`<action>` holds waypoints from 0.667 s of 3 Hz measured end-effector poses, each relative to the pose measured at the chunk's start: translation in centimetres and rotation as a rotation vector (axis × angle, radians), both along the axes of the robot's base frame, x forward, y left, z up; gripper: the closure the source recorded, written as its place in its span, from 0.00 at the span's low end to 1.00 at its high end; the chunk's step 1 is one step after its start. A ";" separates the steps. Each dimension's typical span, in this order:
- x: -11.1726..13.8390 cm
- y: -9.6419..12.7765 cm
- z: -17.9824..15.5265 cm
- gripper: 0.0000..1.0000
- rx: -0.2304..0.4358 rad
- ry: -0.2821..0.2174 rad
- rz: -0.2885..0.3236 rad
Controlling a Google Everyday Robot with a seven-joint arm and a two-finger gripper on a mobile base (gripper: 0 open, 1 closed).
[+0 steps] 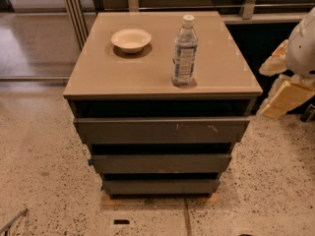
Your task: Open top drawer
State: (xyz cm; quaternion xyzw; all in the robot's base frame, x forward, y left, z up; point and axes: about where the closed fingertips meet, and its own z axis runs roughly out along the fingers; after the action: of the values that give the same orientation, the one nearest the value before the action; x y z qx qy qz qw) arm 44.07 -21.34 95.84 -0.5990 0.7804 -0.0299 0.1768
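The top drawer [161, 130] is the widest dark grey-brown front of a low cabinet, flat and without a handle, with small pale scratch marks right of centre. It stands slightly out from the cabinet, with a dark gap above it. Two narrower drawer fronts sit below it. My gripper [266, 91] is at the right edge of the camera view, beside the cabinet's right side and higher than the top drawer, not touching it. Its two pale yellow fingers [288, 99] are spread apart and hold nothing.
On the tan cabinet top [98, 77] stand a white bowl [131, 39] at the back left and a clear water bottle [185, 52] right of centre. A metal rail and glass wall lie behind. Speckled floor [39, 171] surrounds the cabinet.
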 end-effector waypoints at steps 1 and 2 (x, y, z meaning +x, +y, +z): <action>0.9 1.4 -5.6 0.62 0.070 -0.005 0.012; 2.4 3.2 -13.2 0.91 0.118 0.031 0.022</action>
State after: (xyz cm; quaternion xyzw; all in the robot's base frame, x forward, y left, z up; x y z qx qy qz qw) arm 46.43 -18.16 82.61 -0.5966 0.7768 0.0273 0.2000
